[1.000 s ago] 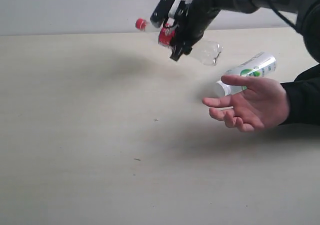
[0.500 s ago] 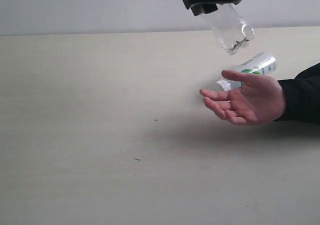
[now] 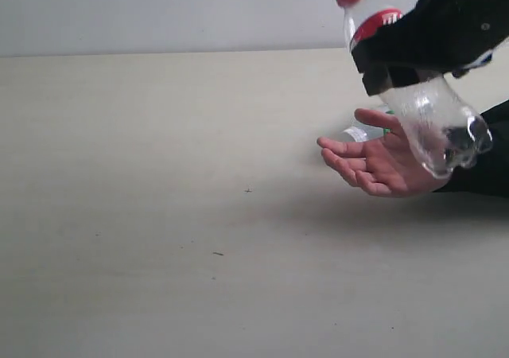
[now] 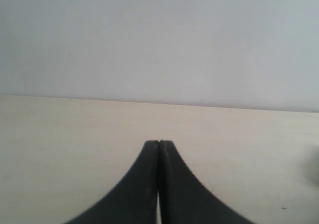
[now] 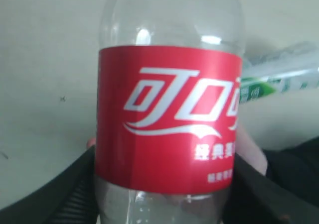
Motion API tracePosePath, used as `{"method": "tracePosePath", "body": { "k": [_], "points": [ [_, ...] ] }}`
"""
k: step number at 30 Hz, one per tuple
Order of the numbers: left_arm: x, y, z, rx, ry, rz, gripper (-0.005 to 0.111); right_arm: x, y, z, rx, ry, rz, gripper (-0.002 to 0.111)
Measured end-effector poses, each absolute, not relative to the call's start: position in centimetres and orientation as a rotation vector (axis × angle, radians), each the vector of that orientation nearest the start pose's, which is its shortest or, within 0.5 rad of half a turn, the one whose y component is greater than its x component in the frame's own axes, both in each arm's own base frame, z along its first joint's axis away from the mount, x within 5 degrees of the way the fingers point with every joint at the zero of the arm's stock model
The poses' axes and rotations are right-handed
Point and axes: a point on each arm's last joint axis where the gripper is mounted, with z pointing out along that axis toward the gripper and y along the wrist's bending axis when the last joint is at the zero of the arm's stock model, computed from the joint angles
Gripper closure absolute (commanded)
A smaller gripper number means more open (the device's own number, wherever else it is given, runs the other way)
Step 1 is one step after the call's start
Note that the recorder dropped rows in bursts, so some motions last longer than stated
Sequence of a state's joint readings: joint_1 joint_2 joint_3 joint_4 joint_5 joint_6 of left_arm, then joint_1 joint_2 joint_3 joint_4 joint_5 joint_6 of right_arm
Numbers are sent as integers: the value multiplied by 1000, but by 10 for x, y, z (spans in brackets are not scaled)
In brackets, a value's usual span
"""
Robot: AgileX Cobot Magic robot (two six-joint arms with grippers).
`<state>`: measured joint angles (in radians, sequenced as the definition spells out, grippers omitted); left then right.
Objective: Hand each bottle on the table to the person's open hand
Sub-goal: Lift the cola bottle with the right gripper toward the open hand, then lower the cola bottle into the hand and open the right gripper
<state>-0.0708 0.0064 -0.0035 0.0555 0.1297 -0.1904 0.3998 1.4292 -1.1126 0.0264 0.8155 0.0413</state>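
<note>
We log the right tool pinching the clear red-labelled bottle round its middle, off the surface. The bottle's long axis is steeply tilted, red cap up and base lowest, and the base overlaps the person's open hand in the exterior view; we cannot tell the depth between base and palm. We judge a short descent onto the palm is what is left, with the right arm nearer and the left tool pressed together, holding nothing. There is open room left of the fingers, while a green-labelled bottle lies just behind the hand.
</note>
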Motion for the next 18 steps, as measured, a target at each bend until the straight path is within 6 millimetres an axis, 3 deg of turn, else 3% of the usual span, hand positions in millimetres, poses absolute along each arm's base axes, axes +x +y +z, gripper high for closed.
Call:
{"method": "tracePosePath", "body": {
  "k": [4,8,18],
  "points": [
    [57,-3,202,-58,1617,-153,107,261,114,272,-355,2679,221,108],
    [57,-3,202,-58,1617,-153,107,261,112,260,-252,2664,223,108],
    [57,-3,202,-58,1617,-153,107,274,115,220,-247,2798,134,108]
  ]
}}
